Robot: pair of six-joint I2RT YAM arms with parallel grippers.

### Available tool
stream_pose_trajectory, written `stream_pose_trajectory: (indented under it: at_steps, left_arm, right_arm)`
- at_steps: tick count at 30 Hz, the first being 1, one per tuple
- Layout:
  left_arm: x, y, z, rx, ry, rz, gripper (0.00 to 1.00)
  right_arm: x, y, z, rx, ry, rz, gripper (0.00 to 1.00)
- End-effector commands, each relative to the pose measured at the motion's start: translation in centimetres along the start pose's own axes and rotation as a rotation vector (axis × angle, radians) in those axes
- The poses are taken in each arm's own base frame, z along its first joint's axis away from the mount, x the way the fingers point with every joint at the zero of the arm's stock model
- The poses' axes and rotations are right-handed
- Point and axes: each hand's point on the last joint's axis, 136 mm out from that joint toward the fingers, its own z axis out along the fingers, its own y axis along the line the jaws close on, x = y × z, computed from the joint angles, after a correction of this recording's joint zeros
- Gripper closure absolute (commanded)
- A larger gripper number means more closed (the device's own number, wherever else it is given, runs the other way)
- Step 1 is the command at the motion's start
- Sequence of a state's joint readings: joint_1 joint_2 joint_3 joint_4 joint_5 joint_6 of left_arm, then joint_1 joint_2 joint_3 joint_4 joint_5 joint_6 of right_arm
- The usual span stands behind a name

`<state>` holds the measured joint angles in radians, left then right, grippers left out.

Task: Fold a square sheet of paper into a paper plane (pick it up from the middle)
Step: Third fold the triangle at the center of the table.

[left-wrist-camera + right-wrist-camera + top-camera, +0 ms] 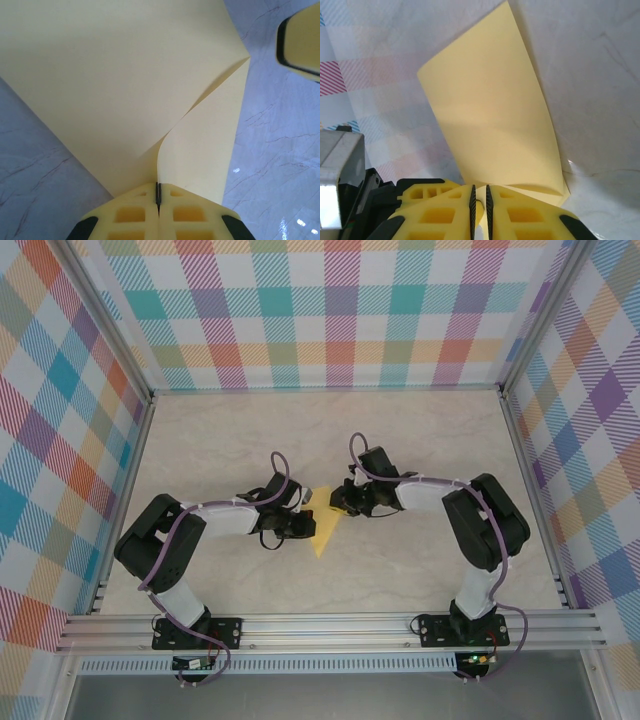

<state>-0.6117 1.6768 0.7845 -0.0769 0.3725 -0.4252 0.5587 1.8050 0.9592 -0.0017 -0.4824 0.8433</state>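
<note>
Left gripper [158,189]: clenched. The two yellow fingers meet with only a thin dark seam between them, and the near edge of the sheet of paper [110,85] is pinched in that seam. From this grip the sheet spreads away in two layers: a wide upper flap, and a narrower flap beneath it that curls out from the seam to a sharp corner.

Right gripper [480,192]: drawn in to a narrow slit. The lower edge of the sheet runs down into the slit, but this gripper is not grasping the paper yet. Beyond the fingers the sheet lies as a long, gently bowed panel with a soft fold along its bottom edge.

In the left wrist view, one of the right gripper's fingers [302,42] shows just beyond the sharp corner, apart from it.

Position: the sheet lies between the two grippers, on the middle of the pale marbled bench [420,440], slightly toward its near edge. Checked walls [340,310] enclose the bench at the back and both sides.
</note>
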Motion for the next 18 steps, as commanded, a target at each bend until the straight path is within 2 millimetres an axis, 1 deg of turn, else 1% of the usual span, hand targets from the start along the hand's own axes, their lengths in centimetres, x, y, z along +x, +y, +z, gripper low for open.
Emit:
stream_pose_trajectory:
  at_steps: [1,9,14,16,18]
  left_arm:
    - [0.8,1.7,0.0,-0.074,0.030,-0.010,0.98]
    - [0.8,1.6,-0.1,-0.072,0.033,-0.008,0.97]
    - [0.8,1.6,-0.1,-0.072,0.032,-0.007,0.97]
    - [0.8,1.6,-0.1,-0.075,0.032,-0.005,0.97]
    - [0.8,1.6,-0.2,-0.076,0.032,-0.004,0.97]
  right_arm:
    - [0.3,-0.4,0.4,0.000,0.035,-0.004,0.85]
    - [0.8,-3.3,1.9,0.068,0.051,0.038,0.85]
    - [1.0,-5.2,2.2,0.127,0.042,0.065,0.86]
    - [1.0,-4.6,2.1,0.109,0.046,0.059,0.86]
    - [0.8,-3.4,1.5,0.081,0.041,0.045,0.85]
